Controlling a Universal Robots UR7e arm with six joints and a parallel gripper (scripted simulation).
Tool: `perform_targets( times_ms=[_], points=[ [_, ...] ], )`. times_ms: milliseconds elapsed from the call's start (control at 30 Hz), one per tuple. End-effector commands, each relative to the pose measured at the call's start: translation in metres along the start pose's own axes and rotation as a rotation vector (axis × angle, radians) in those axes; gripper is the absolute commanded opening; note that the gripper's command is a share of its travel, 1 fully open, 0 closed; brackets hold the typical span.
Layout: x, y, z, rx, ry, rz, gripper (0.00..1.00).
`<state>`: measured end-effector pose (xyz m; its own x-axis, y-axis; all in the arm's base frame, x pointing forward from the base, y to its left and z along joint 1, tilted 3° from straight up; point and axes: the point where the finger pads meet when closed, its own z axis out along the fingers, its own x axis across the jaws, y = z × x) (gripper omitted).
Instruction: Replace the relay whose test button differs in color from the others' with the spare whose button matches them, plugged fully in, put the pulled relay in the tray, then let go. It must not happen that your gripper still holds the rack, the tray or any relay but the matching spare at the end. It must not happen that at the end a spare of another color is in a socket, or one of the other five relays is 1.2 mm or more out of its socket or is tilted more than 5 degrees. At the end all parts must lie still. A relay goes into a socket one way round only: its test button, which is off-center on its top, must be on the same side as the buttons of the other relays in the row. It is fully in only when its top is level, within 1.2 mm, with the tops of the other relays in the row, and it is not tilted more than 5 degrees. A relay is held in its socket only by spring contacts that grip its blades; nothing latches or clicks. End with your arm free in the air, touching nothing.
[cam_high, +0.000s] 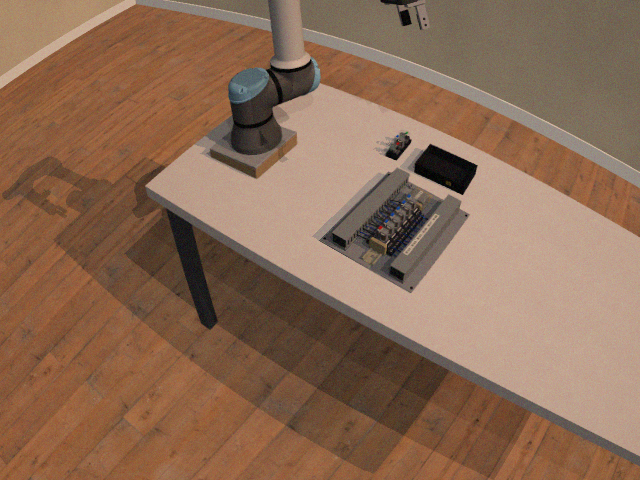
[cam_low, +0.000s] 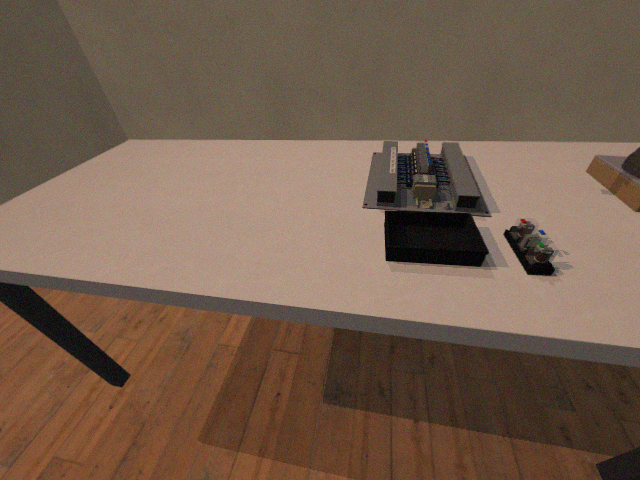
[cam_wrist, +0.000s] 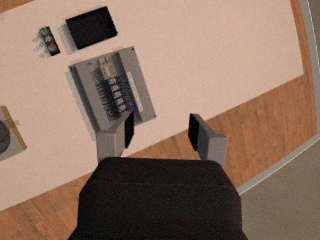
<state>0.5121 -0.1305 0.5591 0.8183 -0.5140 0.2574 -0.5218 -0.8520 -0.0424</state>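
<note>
A grey panel (cam_high: 395, 227) on the white table holds a row of relays between two grey ducts. Most have blue buttons; the relay at the row's near end (cam_high: 381, 228) has a red button. A small black rack (cam_high: 398, 145) holds three spare relays, with red (cam_low: 523, 221), blue (cam_low: 541, 232) and green (cam_low: 540, 243) buttons. The black tray (cam_high: 445, 168) lies beside the rack and looks empty. My gripper (cam_high: 414, 15) hangs high above the table, open and empty. In the wrist view the panel (cam_wrist: 112, 90) lies far below, beyond the left finger.
The arm's base (cam_high: 254, 126) stands on a wooden block at the table's far left corner. The panel, tray (cam_low: 434, 238) and rack sit close together mid-table. The wrist view also shows the tray (cam_wrist: 91, 27) and the rack (cam_wrist: 48, 40).
</note>
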Motion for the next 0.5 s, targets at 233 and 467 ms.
perform_targets(
  times_ms=[233, 467],
  points=[
    [0.0008, 0.0001, -0.0007, -0.014, -0.129, -0.139, 1.0],
    [0.0009, 0.0001, -0.0005, -0.02, -0.183, -0.2, 1.0]
  ],
)
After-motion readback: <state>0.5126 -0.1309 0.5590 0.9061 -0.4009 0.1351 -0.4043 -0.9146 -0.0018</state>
